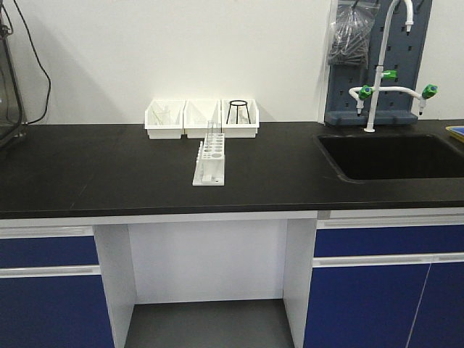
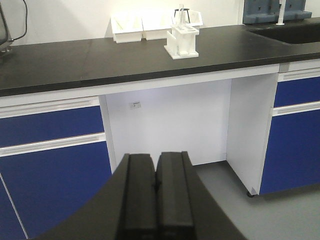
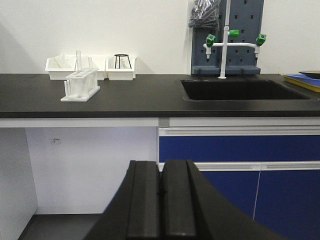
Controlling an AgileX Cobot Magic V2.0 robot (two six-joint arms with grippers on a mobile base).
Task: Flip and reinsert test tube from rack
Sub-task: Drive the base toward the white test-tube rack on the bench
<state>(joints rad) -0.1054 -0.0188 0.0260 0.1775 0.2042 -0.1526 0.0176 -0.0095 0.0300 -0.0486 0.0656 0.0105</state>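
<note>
The white rack (image 1: pixel 211 161) stands on the black counter (image 1: pixel 109 174), just in front of the bins. A clear test tube (image 1: pixel 212 133) stands upright in its far end. The rack also shows in the left wrist view (image 2: pixel 181 42) and in the right wrist view (image 3: pixel 81 85), with the tube (image 3: pixel 78 59) sticking up from it. My left gripper (image 2: pixel 156 162) is shut and empty, in front of the cabinets, a little above counter height. My right gripper (image 3: pixel 161 167) is shut and empty, also above counter height. Neither gripper shows in the front view.
Three white open bins (image 1: pixel 201 118) stand at the back of the counter, one holding a black ring stand (image 1: pixel 240 112). A black sink (image 1: pixel 391 156) with a white tap (image 1: pixel 380 65) lies at the right. Blue cabinets (image 1: pixel 47 290) stand below, with an open knee space (image 1: pixel 206 268).
</note>
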